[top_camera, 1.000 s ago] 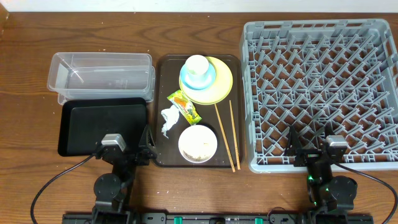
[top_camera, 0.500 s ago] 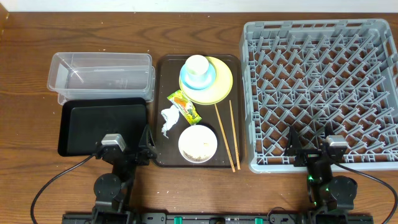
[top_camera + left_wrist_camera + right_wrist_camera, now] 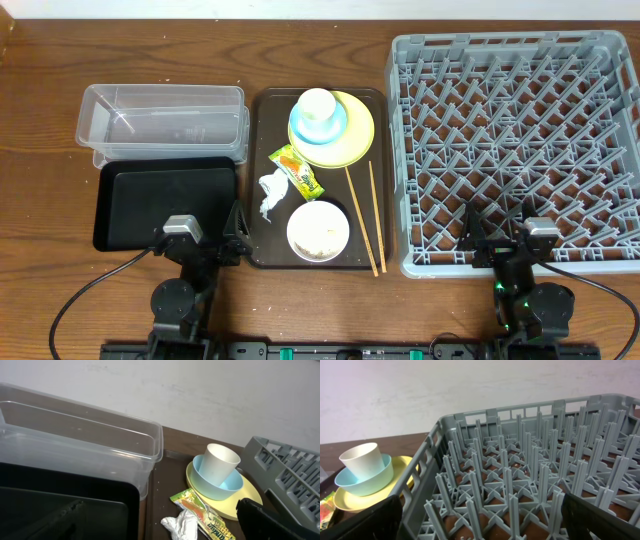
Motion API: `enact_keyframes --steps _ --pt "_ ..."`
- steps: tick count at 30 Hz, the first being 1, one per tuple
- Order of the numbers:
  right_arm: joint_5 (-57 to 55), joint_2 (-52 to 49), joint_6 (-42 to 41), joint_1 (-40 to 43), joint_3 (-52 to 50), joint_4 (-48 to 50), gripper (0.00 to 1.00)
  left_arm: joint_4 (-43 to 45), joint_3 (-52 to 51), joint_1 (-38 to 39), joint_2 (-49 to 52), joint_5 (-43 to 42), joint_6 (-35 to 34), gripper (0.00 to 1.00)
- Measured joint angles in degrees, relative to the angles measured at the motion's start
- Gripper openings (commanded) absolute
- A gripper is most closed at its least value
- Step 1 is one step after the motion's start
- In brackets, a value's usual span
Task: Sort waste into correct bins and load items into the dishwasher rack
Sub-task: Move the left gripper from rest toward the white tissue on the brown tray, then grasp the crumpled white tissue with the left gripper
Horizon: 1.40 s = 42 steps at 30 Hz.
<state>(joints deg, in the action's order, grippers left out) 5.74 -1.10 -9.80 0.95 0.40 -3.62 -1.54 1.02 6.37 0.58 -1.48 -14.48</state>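
Overhead view is showing both arms sitting at the bottom edge of the frame. The left gripper is hanging over the lower right corner of the black tray, its jaws standing wide apart and holding nothing. The right gripper is hanging over the lower edge of the rack, its jaws likewise spread and holding nothing. The rack is filling the right side of the frame.

At upper left the tub is sitting on the table, its lower edge meeting the black tray just below it. Between these two and the rack, the brown tray is carrying everything else. At its top the cup is standing upright in the dish, which is resting on the plate. Below the plate, left of centre, the wrapper is lying slantwise, with the tissue just beside it at lower left. The bowl is sitting at the tray's lower middle with crumbs inside. The chopsticks are lying close together along the tray's right side, running from the plate's edge down towards the tray's lower rim.

Both wrist views are showing dark fingers at the lower corners, well apart. The left one is looking across the tub at the cup, and the right one is looking over the rack's pegs.
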Motion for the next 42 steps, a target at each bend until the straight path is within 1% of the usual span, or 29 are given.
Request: enact_keyframes --steps 11,14,17,22,26,28,32,37,41,42 --pt "0.0 0.0 0.0 0.0 0.0 0.0 0.99 -0.17 0.02 0.0 0.0 -0.02 -0.2 0.98" --pt "0.0 0.0 0.0 0.0 0.0 0.0 0.99 -1.84 0.79 0.0 0.0 -0.07 -1.11 0.98" --pt "0.0 0.0 0.0 0.0 0.0 -0.02 0.99 -5.68 2.45 0.0 0.0 -0.24 -2.25 0.98" --pt "0.0 0.0 0.0 0.0 0.0 0.0 0.99 -17.03 6.14 0.0 0.09 -1.38 -2.93 0.98" --pt "0.0 0.0 0.0 0.0 0.0 0.02 0.99 -25.14 12.39 0.0 2.62 -1.62 -3.34 0.98" --pt "0.0 0.0 0.0 0.0 0.0 0.0 0.99 -28.15 17.57 0.0 5.68 -1.64 -3.48 0.98" --pt "0.0 -0.02 0.0 0.0 0.0 -0.04 0.99 -35.26 29.99 0.0 15.85 -2.05 -3.26 0.98" --pt "-0.04 -0.02 0.0 0.0 0.0 0.04 0.99 -50.6 49.7 0.0 37.44 -4.28 -1.95 0.98" --pt "-0.04 -0.04 0.0 0.0 0.0 0.02 0.99 -55.76 61.4 0.0 52.3 -8.39 -1.68 0.98" --pt "-0.02 -0.04 0.0 0.0 0.0 -0.02 0.99 -55.95 62.31 0.0 53.81 -9.03 -1.68 0.98"
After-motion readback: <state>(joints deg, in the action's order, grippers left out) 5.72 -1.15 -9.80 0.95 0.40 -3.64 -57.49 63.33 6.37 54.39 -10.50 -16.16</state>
